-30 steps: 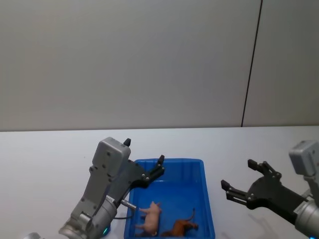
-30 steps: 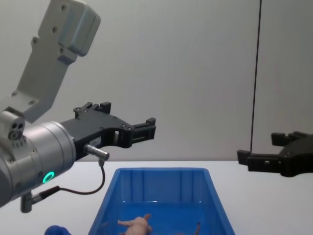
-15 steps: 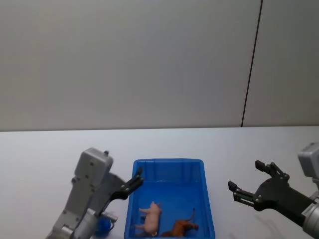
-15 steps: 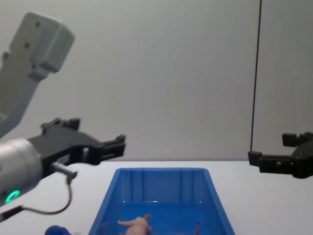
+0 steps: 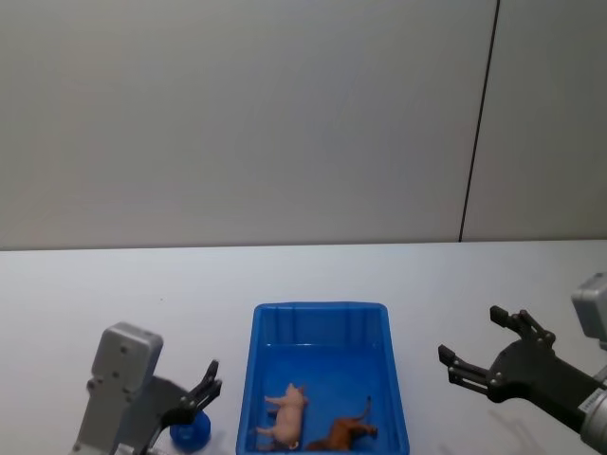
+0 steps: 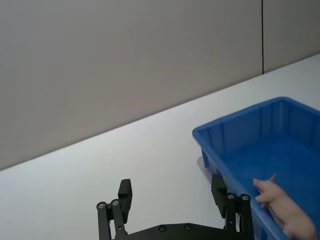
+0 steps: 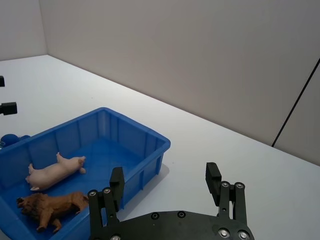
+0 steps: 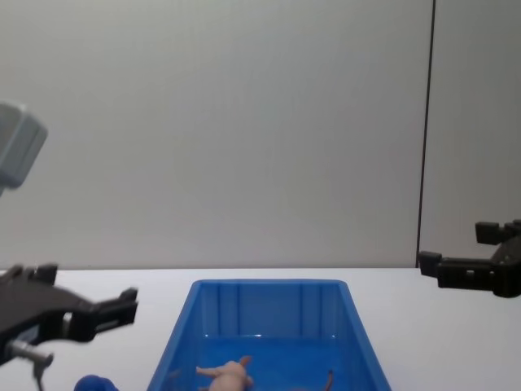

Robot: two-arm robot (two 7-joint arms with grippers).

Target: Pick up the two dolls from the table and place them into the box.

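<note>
The blue box stands on the white table before me. Both dolls lie inside it: the pale pink animal and, beside it, the brown lion. My left gripper is open and empty, low over the table to the left of the box. My right gripper hangs open and empty to the right of the box. The right wrist view has the box, the pink doll and the lion beyond that gripper. The left wrist view shows its gripper, the box and the pink doll.
A small blue object sits on the table just left of the box, close under my left gripper. A grey wall with a dark vertical seam stands behind. Bare table lies on both sides of the box.
My left arm has drawn back from above the box, down and to the left, with its gripper still open. The right gripper shifted slightly right. The dolls stayed put.
</note>
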